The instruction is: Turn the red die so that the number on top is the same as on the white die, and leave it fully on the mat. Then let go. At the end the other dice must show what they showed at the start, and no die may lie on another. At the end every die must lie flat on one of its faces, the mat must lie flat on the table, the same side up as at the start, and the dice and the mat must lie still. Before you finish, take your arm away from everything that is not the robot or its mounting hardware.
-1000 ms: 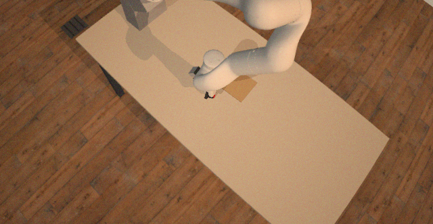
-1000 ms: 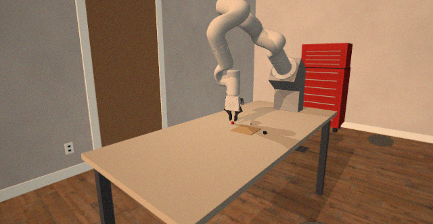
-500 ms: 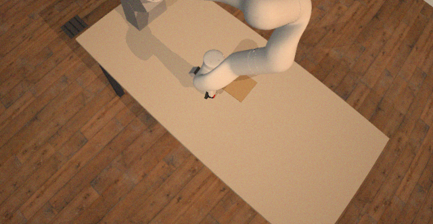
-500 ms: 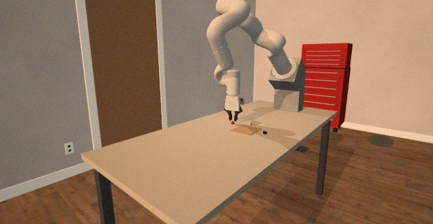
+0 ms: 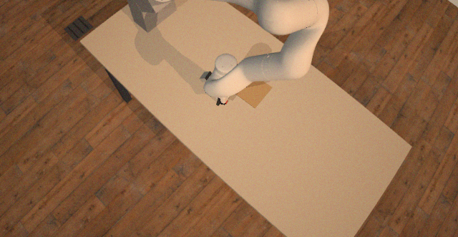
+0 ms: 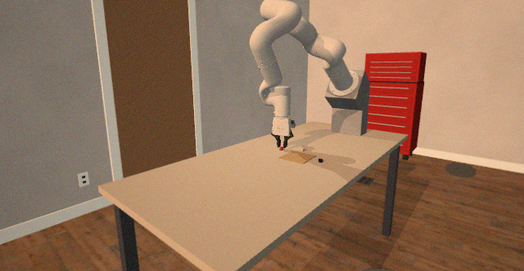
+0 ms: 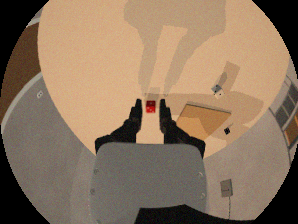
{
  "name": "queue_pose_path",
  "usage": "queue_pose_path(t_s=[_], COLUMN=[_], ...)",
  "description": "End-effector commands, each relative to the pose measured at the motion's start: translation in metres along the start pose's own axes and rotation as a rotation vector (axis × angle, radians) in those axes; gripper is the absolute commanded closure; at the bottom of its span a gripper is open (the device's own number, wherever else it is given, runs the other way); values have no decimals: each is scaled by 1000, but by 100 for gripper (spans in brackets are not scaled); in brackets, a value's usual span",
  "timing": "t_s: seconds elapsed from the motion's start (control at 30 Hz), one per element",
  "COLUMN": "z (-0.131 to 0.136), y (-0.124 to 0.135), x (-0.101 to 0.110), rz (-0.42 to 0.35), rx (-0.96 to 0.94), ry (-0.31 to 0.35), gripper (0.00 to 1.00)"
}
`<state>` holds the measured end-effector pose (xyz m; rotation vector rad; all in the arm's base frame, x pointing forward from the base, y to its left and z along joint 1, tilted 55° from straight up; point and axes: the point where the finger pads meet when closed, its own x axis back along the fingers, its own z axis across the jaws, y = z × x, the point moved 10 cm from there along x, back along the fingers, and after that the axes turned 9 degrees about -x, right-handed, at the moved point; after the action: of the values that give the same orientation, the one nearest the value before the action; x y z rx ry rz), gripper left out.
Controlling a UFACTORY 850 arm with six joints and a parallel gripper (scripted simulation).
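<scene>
The red die (image 5: 226, 102) (image 6: 281, 148) (image 7: 151, 106) rests on the table beside the mat, off it. Its pips are too small to read surely. My gripper (image 6: 282, 146) (image 7: 150, 105) points down over it, partly open, with a finger on each side and a visible gap to the die in the wrist view. The tan mat (image 5: 255, 97) (image 6: 296, 157) (image 7: 205, 122) lies flat, partly hidden by the arm in the top view. The white die (image 6: 303, 149) (image 7: 219, 94) sits beyond the mat; its top number is unclear.
A black die (image 6: 320, 160) (image 7: 227, 130) lies close to the mat's edge, on the side away from the red die. A grey-blue surface (image 7: 215, 83) shows against the white die; whether it is a separate die is unclear. The arm's shadow falls across the table.
</scene>
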<state>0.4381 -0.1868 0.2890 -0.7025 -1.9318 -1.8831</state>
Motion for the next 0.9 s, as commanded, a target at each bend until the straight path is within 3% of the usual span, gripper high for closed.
queue_pose_path(t_s=[0.0, 0.87], z=[0, 0], y=[0, 0], x=[-5, -11], rz=[0, 0], rx=[0, 0], ry=[0, 0], gripper=[69, 69])
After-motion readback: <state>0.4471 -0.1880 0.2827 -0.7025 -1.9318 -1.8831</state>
